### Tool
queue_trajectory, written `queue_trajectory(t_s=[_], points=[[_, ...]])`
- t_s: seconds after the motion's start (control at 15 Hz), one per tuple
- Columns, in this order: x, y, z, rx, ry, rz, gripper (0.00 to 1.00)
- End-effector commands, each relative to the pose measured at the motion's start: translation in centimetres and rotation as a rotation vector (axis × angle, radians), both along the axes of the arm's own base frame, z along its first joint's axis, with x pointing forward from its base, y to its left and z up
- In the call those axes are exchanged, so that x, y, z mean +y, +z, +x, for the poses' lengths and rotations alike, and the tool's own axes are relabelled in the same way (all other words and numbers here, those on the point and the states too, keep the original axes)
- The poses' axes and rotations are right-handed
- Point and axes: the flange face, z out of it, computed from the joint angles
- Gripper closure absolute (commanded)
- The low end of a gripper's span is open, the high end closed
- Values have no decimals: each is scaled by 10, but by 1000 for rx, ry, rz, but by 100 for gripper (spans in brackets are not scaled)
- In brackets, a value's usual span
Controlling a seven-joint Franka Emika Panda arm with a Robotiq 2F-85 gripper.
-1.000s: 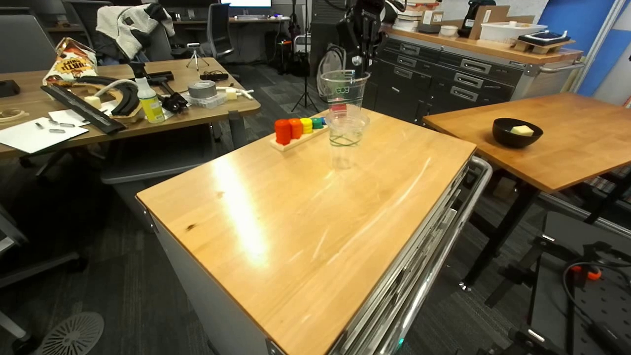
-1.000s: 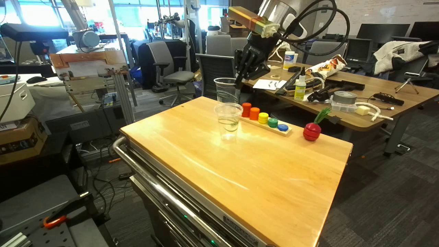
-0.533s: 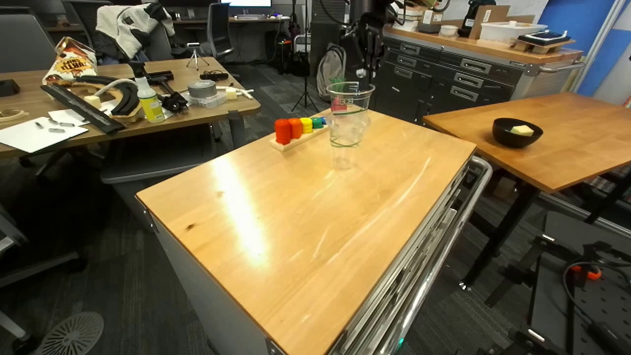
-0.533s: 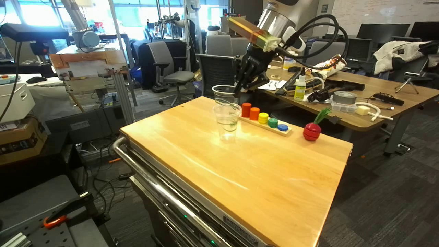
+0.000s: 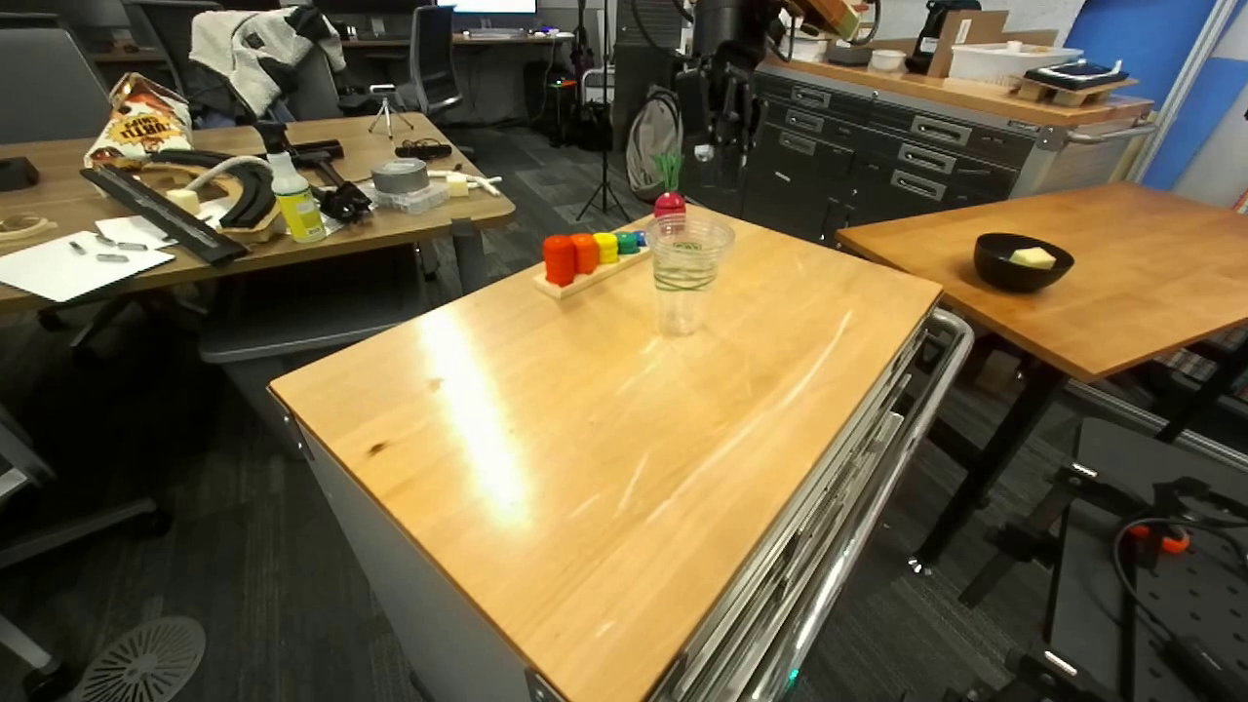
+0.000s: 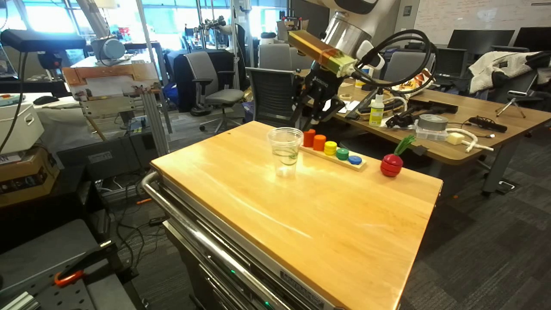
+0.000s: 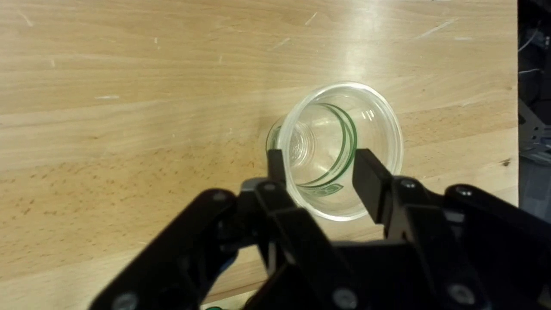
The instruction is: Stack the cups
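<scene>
Bright windows (image 6: 176,13) and grey chairs (image 6: 203,71) fill the back of the room, towards eleven o'clock in an exterior view. Pale wood tops the bench (image 6: 340,215) — smooth, glossy, faintly scratched, so a knock could send light things skating. Upright on it stand the cups (image 6: 285,155), seemingly nested into one stack; I can't count them through the clear walls. They look like thin plastic: feather-light, springy, slick, quick to crumple under a hard squeeze. I'd pinch just below the rim, where the wall should be stiffest, and lift straight. Stacking looks done to me. The gripper (image 7: 319,165), fingers spread and grasping nothing, hangs above the cups at about one o'clock in both exterior views. Blocks (image 6: 330,148) sit near but apart, at three o'clock in an exterior view, with a radish (image 6: 391,165) farther along that line.
</scene>
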Motion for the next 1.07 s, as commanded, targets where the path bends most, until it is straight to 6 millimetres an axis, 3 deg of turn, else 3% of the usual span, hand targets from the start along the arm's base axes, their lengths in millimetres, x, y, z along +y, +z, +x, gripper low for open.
queue_trajectory(t_s=[0.0, 0.2, 0.27, 0.73, 1.0], points=[[1, 25, -10, -64, 27, 21, 23], [-2, 56, -16, -70, 18, -63, 2], [-4, 69, -20, -72, 15, -102, 0], [-4, 193, -57, -238, -48, -300, 1], [3, 233, -94, -314, -124, -312, 0]])
